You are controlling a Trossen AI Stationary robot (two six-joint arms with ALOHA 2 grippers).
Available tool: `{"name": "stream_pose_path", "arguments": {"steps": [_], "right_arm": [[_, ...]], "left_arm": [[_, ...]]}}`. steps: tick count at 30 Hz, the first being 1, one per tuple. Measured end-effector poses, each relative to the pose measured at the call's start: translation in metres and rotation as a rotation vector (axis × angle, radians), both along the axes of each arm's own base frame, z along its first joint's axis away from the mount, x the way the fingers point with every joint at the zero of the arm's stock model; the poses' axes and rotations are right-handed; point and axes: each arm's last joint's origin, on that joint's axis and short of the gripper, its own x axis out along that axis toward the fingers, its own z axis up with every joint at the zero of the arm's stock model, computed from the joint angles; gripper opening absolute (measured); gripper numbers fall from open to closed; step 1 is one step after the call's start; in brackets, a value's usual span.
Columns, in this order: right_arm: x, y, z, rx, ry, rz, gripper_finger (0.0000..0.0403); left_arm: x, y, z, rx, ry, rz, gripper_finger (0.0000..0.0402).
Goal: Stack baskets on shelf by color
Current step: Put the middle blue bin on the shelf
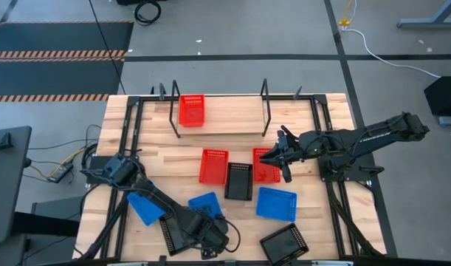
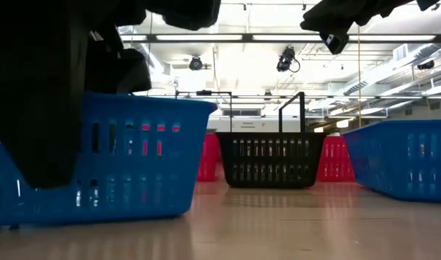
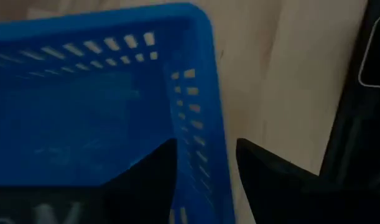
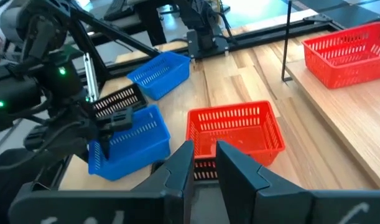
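One red basket [image 1: 192,111] stands on the shelf [image 1: 232,118] at the table's far side. Two red baskets [image 1: 213,165] [image 1: 266,165], three black baskets [image 1: 238,181] and three blue baskets lie on the table. My left gripper [image 1: 212,230] points down over the near blue basket [image 1: 205,203]. It is open, with one finger [image 3: 155,171] inside and one finger [image 3: 267,168] outside the basket's wall [image 3: 202,124], near a corner. My right gripper [image 4: 204,152] hovers slightly open and holding nothing above the right red basket [image 4: 236,130].
Further blue baskets lie at the right [image 1: 277,204] and the left [image 1: 146,207]. Black baskets lie near the front edge [image 1: 283,244] [image 1: 172,233]. Black wire uprights [image 1: 265,103] stand at the shelf's ends. Black arm frames [image 1: 129,140] run along both table sides.
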Motion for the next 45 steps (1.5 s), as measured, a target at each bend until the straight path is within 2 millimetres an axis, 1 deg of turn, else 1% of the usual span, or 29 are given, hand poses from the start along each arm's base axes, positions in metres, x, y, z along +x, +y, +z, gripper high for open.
{"name": "stream_pose_path", "arguments": {"steps": [2, 4, 6, 8, 10, 11, 16, 19, 23, 25, 27, 29, 32, 37, 42, 45], "right_arm": [[0.000, 0.000, 0.000, 0.000, -0.003, -0.001, 0.0075], [0.000, 0.000, 0.000, -0.001, -0.001, -0.003, 0.0075], [0.000, 0.000, 0.001, 0.000, -0.008, -0.003, 0.0075], [0.000, -0.001, 0.001, -0.007, -0.011, -0.021, 0.0075], [0.001, -0.001, 0.001, -0.017, -0.014, -0.049, 0.0075], [0.001, -0.002, 0.001, -0.020, -0.017, -0.059, 0.0075], [0.001, -0.003, 0.002, -0.030, -0.029, -0.093, 0.0075], [0.001, -0.003, 0.004, -0.034, -0.044, -0.096, 0.0075], [0.002, -0.003, 0.005, -0.041, -0.060, -0.093, 0.0075], [0.002, -0.003, 0.006, -0.039, -0.066, -0.093, 0.0075], [0.002, -0.003, 0.006, -0.039, -0.070, -0.093, 0.0075], [0.002, -0.003, 0.006, -0.038, -0.072, -0.093, 0.0075], [0.002, -0.003, 0.006, -0.039, -0.072, -0.093, 0.0075], [0.002, -0.003, 0.004, -0.044, -0.052, -0.087, 0.0075], [-0.001, -0.003, -0.004, -0.057, 0.040, -0.076, 0.0075], [-0.004, -0.003, -0.009, -0.047, 0.095, -0.083, 0.0075]], "left_arm": [[-0.002, 0.001, -0.001, 0.007, 0.021, -0.013, 0.0160], [-0.001, 0.000, 0.000, -0.008, 0.016, -0.022, 0.0136], [-0.001, 0.000, 0.002, -0.024, 0.035, -0.036, 0.0102], [0.000, -0.002, 0.006, -0.044, 0.033, -0.063, 0.0060], [0.001, -0.003, 0.015, -0.045, 0.037, -0.087, 0.0021], [0.001, -0.002, 0.021, -0.038, 0.040, -0.094, 0.0012], [0.004, 0.002, 0.061, 0.047, 0.045, -0.122, 0.0007], [0.005, 0.008, 0.094, 0.109, 0.019, -0.137, 0.0005], [0.004, 0.024, 0.131, 0.251, -0.030, -0.166, 0.0005], [0.006, 0.037, 0.146, 0.340, -0.053, -0.185, 0.0004], [0.009, 0.053, 0.155, 0.423, -0.053, -0.200, 0.0004], [0.018, 0.070, 0.158, 0.464, -0.058, -0.201, 0.0004], [0.030, 0.099, 0.157, 0.494, -0.030, -0.219, 0.0004], [0.051, 0.152, 0.146, 0.527, 0.013, -0.223, 0.0005], [0.062, 0.215, 0.129, 0.539, 0.104, -0.172, 0.0007], [0.066, 0.253, 0.117, 0.486, 0.125, -0.129, 0.0008]]}}
